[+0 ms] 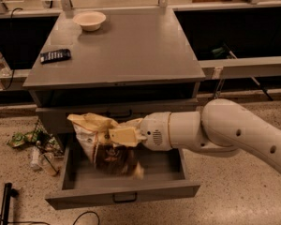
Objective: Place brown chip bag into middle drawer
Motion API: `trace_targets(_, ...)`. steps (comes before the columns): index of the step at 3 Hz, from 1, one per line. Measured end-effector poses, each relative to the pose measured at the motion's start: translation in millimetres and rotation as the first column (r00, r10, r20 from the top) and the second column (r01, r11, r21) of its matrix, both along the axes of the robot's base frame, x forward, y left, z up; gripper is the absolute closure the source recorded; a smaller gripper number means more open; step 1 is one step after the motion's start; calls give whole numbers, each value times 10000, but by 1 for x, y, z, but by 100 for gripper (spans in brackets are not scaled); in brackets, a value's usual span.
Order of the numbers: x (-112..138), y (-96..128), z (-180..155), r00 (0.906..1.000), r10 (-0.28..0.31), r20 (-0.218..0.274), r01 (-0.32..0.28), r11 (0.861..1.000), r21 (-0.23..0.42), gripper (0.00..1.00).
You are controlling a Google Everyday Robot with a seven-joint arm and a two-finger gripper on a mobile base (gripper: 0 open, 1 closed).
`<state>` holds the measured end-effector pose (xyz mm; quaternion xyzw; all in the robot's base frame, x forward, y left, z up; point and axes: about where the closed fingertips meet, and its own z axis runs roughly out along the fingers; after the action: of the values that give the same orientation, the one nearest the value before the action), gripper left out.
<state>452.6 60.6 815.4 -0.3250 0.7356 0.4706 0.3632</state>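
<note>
Camera view shows me the brown chip bag (103, 144) hanging centre-left of the frame, over the open middle drawer (168, 172); my gripper (124, 136) has its jaws pinching the bag's upper part; I judge this the carry-over step; next, lower and release inside; no print readable on the bag.
</note>
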Motion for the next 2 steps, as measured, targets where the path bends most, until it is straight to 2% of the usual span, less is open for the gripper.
trace_targets(1, -5, 5, -38, 9992, 265, -291, -273, 9993, -254, 100)
trace_targets(2, 11, -1, -75, 9991, 427, -81, -432, 9955, -842, 100)
